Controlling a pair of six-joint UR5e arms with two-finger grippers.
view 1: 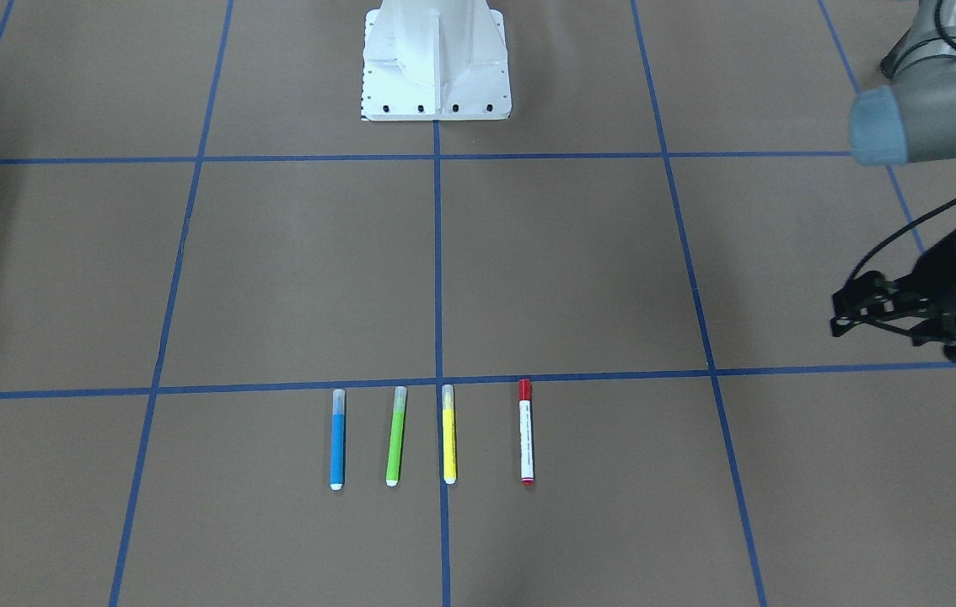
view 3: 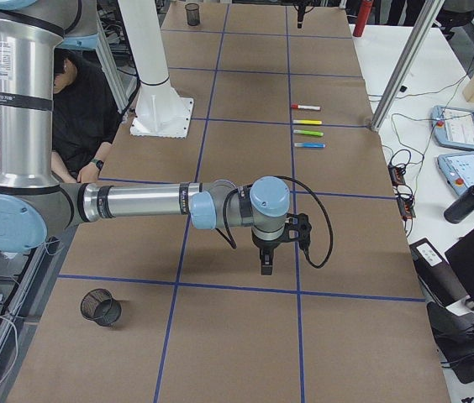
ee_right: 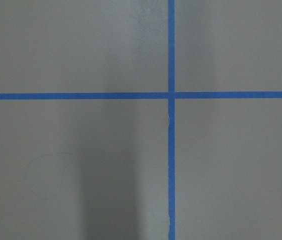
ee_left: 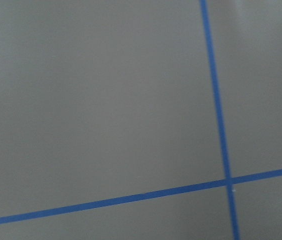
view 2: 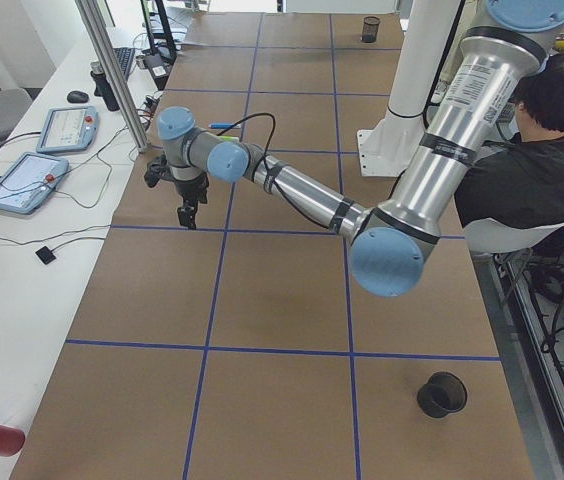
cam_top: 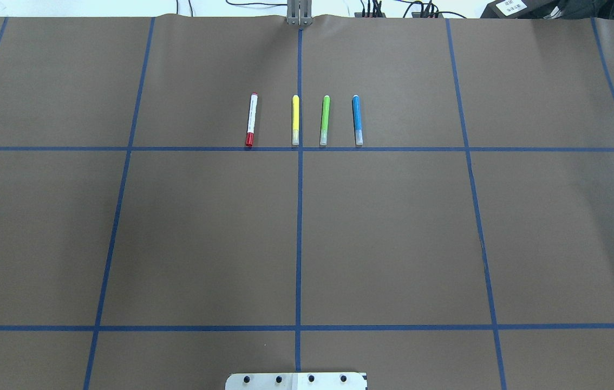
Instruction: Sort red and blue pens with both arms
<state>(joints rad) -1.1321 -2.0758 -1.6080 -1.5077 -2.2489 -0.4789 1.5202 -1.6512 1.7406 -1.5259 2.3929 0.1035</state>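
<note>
Brown paper covers the table (cam_top: 204, 244), w/ blue tape lines (cam_top: 299, 216) marking a grid. The left gripper (view 1: 839, 314) hangs over bare paper, fingers pointing down, nothing in them. They sit wide apart.

Four markers lie in a parallel row, none touching, all well apart from it. The red pen (view 1: 526, 432), white barrel w/ red cap, is the row's end nearest the left gripper. Going away from it come the yellow marker (view 1: 448, 434), the green marker (view 1: 394, 436), then the blue pen (view 1: 337, 438) w/ clear cap at the far end. All caps point toward the robot, just beside a tape line.

The right gripper (view 3: 265, 264) shows only in the side view, above paper near a tape line, so its opening can't be told. The blue pen is the marker nearest it & the red pen the farthest; both are well apart from it.

Both wrist cams show only paper & tape crossings. The white pedestal base (view 1: 436, 76) stands on the robot's side of the row. A black cup (view 2: 442, 395) sits on the paper near the left arm's elbow.
</note>
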